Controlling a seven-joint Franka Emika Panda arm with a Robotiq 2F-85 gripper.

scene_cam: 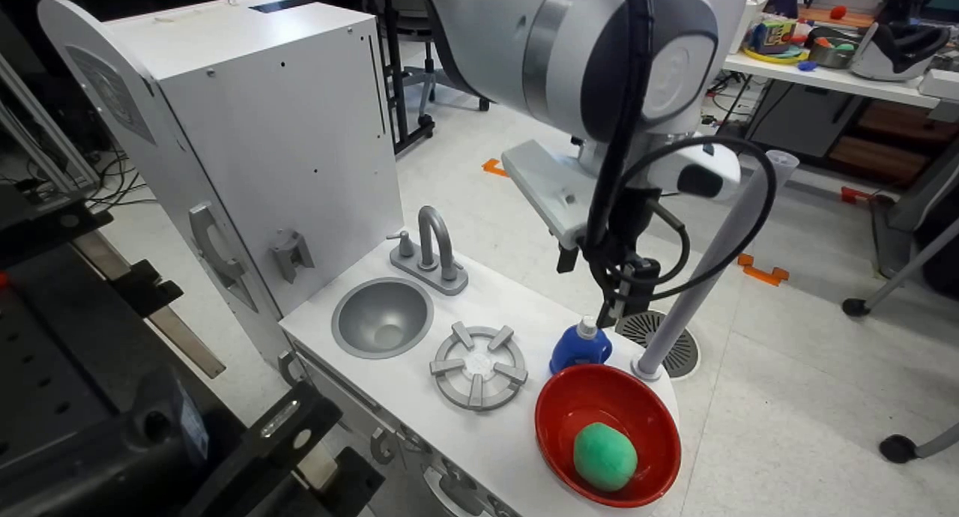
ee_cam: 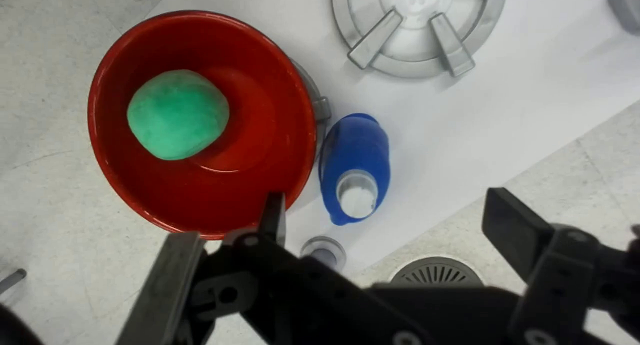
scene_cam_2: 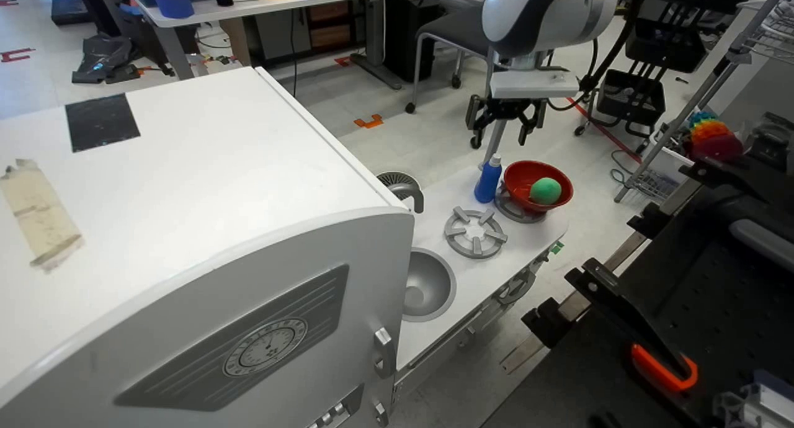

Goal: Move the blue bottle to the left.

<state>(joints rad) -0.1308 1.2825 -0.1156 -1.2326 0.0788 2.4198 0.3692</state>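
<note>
While the blue bottle (scene_cam_2: 487, 185) stands upright on the white counter (scene_cam_2: 477, 275), just left of the red bowl (scene_cam_2: 518, 178) in an exterior view, the gripper (scene_cam_2: 499, 139) hangs above the bottle, jaws spread. Green ball (scene_cam_2: 546, 191) in bowl.

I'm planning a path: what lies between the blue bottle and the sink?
A gray burner ring lies between the blue bottle and the sink; both exterior views show it.
</note>
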